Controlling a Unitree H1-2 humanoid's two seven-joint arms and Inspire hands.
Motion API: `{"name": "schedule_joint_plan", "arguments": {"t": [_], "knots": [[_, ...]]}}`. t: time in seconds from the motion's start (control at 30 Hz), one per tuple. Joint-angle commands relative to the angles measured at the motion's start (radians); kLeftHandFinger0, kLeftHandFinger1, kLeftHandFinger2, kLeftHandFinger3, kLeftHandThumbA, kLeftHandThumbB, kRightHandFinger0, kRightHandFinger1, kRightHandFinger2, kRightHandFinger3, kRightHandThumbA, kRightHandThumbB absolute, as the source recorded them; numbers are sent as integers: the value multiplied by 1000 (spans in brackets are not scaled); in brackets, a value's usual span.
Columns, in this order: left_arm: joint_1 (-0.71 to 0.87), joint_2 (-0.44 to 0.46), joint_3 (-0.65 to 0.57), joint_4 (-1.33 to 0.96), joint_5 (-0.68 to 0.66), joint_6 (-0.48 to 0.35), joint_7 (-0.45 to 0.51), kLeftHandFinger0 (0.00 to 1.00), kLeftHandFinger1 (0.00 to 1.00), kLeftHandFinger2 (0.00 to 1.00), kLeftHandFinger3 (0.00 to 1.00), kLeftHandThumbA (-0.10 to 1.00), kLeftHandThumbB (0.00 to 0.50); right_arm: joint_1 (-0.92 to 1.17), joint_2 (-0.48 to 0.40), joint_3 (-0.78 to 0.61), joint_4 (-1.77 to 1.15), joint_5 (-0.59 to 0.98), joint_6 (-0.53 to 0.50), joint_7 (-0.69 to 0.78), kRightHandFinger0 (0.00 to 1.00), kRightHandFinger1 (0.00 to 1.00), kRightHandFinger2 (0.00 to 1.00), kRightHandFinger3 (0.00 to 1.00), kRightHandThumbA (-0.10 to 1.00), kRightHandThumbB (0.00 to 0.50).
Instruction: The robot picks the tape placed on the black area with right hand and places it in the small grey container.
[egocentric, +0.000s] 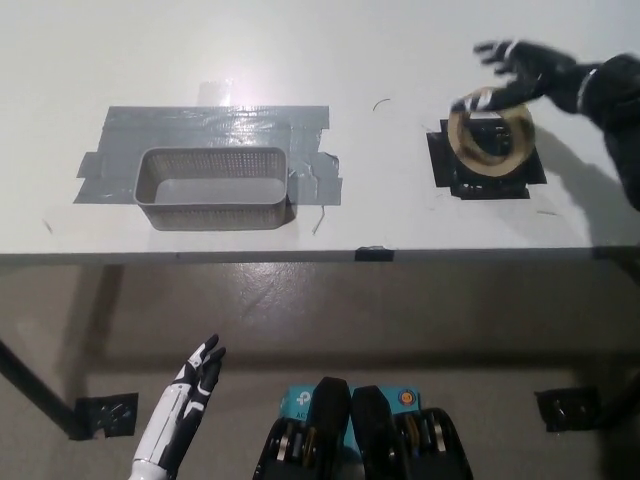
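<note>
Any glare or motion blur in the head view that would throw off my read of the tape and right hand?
Head view: the right hand and tape are smeared by motion blur; glare sits on the grey tape patch behind the container, which is sharp; the arm throws a soft shadow across the table at right.

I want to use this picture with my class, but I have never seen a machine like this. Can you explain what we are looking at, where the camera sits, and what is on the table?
The camera sits on a humanoid robot's head, looking steeply down at a white table. The black right hand, fingers spread, reaches over a tan roll of tape lying on a black patch; it holds nothing. The white left hand rests open, low beside the table. At the left stands a small grey mesh container, on grey tape strips.
</note>
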Motion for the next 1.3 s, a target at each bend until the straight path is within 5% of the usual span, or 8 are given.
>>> {"name": "schedule_joint_plan", "arguments": {"t": [0.0, 0.27, 0.37, 0.73, 0.87, 0.93, 1.27], "knots": [[-3, 12, 9, -22, -6, -18, -6, 1000, 1000, 1000, 1000, 968, 5, -125, -111, -228, -312, 312, 143, 91, 1000, 1000, 1000, 1000, 1000, 462], [2, 14, 11, -13, -6, -19, -5, 1000, 1000, 1000, 1000, 984, 4, -80, -132, -227, -620, 281, 219, 104, 1000, 1000, 1000, 1000, 1000, 419], [5, 12, 10, -7, -5, -27, -3, 1000, 1000, 1000, 1000, 992, 13, -47, -153, -133, -656, 184, 218, 114, 1000, 1000, 1000, 1000, 1000, 500], [-3, 10, 10, -12, -5, -11, -5, 1000, 1000, 1000, 1000, 999, 4, 37, -187, 200, -529, 20, 138, 121, 1000, 1000, 1000, 1000, 1000, 499], [5, 11, 8, -21, -4, -6, -8, 1000, 1000, 1000, 1000, 988, 0, 55, -177, 302, -492, -38, 55, 84, 1000, 1000, 1000, 1000, 1000, 454], [5, 11, 8, -17, -4, -6, -8, 1000, 1000, 1000, 1000, 991, 0, 39, -158, 359, -432, -80, 86, 75, 1000, 1000, 1000, 1000, 1000, 500], [3, 7, 6, -18, -9, -9, -11, 1000, 1000, 1000, 1000, 985, 0, -37, -53, 460, -107, -135, 36, -31, 1000, 1000, 1000, 1000, 1000, 500]]}}
